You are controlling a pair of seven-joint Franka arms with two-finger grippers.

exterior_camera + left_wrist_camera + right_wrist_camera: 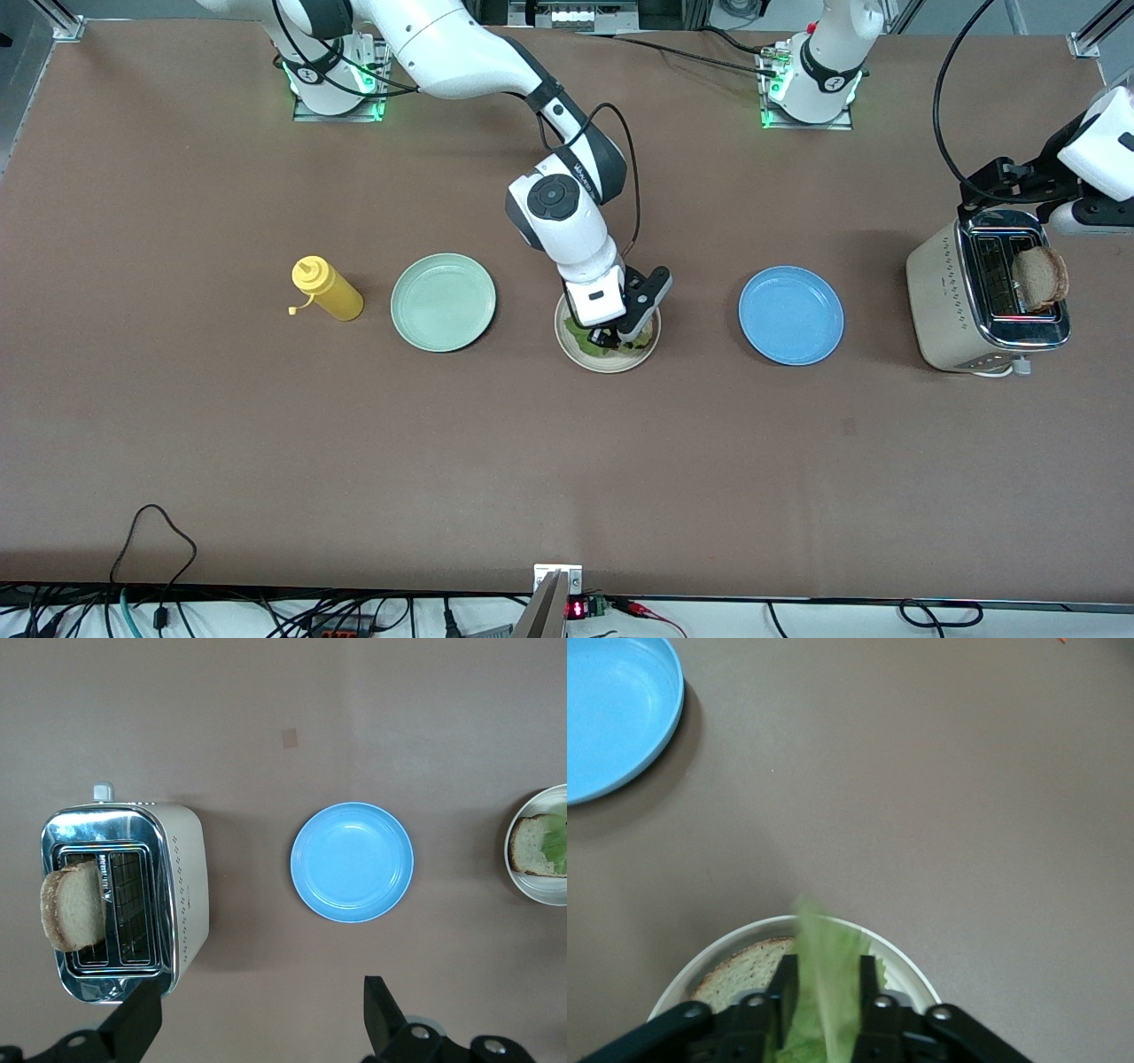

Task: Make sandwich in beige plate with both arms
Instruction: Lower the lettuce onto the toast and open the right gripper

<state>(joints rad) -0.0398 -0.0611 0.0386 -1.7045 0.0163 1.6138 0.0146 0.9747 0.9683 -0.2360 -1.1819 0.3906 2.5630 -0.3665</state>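
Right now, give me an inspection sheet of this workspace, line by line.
Surface: brown table, no spills seen.
Job's things: beige plate holds one bread slice with lettuce on it; second slice stands in the toaster.
Clutter: mustard bottle, mint-green plate, blue plate.
Grippers: right pincer opening to release the lettuce over the beige plate; left pincer open above the toaster.
Cables: along the table edge nearest the front camera.
Surroundings: metal frame parts and equipment beyond the far edge.

Brown matte tabletop, evenly lit; black cables along near edge; aluminium frame corners, possibly.
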